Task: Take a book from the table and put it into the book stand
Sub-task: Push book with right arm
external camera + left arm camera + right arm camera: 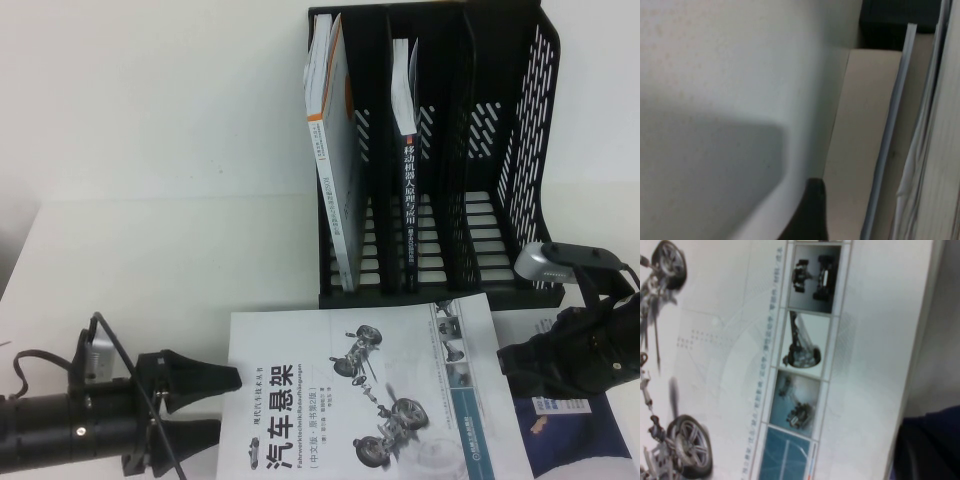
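The book [340, 400], white-covered with a bold black title and grey car suspension drawings, lies flat on the white table [150, 150] at the front centre. The black book stand [500, 150] stands upright behind it. My left gripper [228, 405] is open at the book's left edge, one finger on each side of that edge's line. One dark fingertip [810, 215] shows in the left wrist view, beside the book's page edges [890, 150]. My right gripper [515, 362] is low at the book's right edge. The right wrist view shows the cover [740, 365] up close.
A white and orange book [335, 150] stands in the stand's left slot. A black-spined book [408, 180] stands in the middle slot. A blue-covered book [575, 435] lies on the table under my right arm, beside the white book.
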